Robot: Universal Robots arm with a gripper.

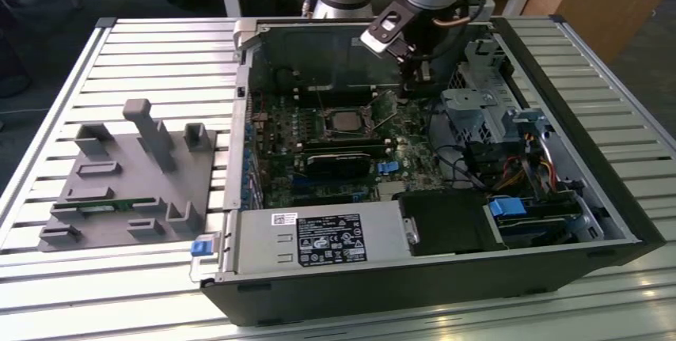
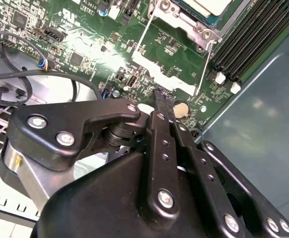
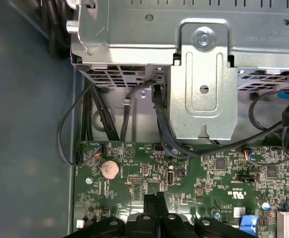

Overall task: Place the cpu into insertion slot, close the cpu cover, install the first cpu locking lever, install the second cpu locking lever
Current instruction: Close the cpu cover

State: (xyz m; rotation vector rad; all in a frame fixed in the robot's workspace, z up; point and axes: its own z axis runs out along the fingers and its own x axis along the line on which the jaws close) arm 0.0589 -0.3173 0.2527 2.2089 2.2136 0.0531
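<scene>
The cpu (image 1: pixel 347 122) lies flat in its socket in the middle of the motherboard, its dull grey top showing. In the second wrist view the cpu (image 2: pixel 206 4) sits inside the metal cpu cover (image 2: pixel 183 22), which lies around it. Two thin wire locking levers (image 2: pixel 143 37) (image 2: pixel 205 69) stick out from the socket toward my fingers. My gripper (image 1: pixel 415 86) hangs over the board to the exterior view's right of the socket. Its black fingers are shut together with nothing between them, in both wrist views (image 2: pixel 161 96) (image 3: pixel 154 197).
The open computer case (image 1: pixel 591 167) rests on a slatted table. A silver drive cage (image 3: pixel 203 74) with black cables stands close beside my gripper. A coin battery (image 3: pixel 109 169), memory slots (image 2: pixel 253 34), a power supply (image 1: pixel 317 238) and a grey fixture plate (image 1: pixel 127 175) are around.
</scene>
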